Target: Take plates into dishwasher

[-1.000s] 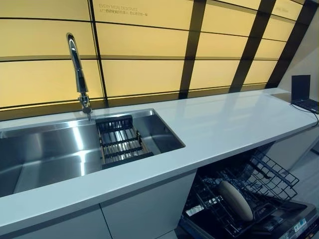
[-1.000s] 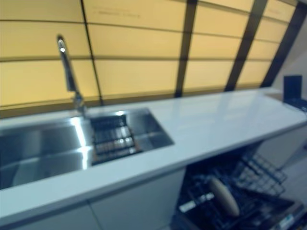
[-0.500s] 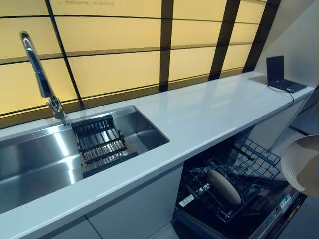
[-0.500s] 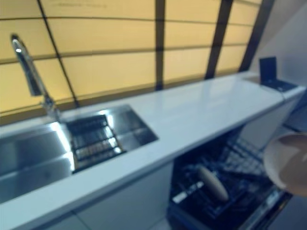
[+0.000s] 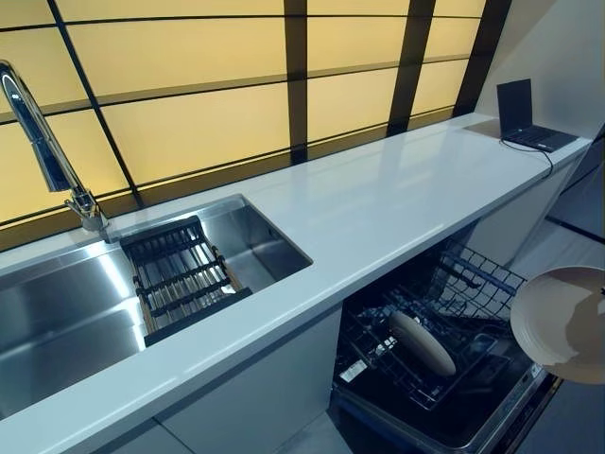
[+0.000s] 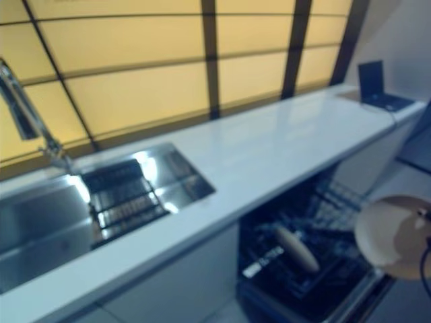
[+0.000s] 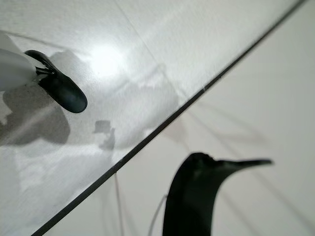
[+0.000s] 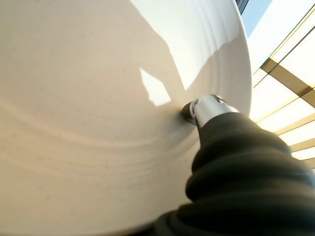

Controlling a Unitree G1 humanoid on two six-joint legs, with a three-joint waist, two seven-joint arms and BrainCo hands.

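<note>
A cream plate (image 5: pixel 560 322) hangs in the air at the far right, above the right side of the open dishwasher's lower rack (image 5: pixel 473 284). In the right wrist view the plate (image 8: pixel 98 123) fills the picture, and my right hand (image 8: pixel 231 147) pinches it with the thumb (image 8: pixel 206 108) pressed on its face. A second cream plate (image 5: pixel 423 343) stands on edge in the rack. My left hand (image 7: pixel 61 91) shows only in its own wrist view, over a pale floor, away from the plates.
A white counter (image 5: pixel 397 199) runs over the dishwasher. A steel sink (image 5: pixel 57 312) with a dark drain rack (image 5: pixel 180 274) and a tall faucet (image 5: pixel 43 142) lies at the left. An open laptop (image 5: pixel 525 113) stands at the counter's far right end.
The camera has turned to the right, so the sink has slid left. The held plate has come into view at the right edge and now reaches further in over the dishwasher.
</note>
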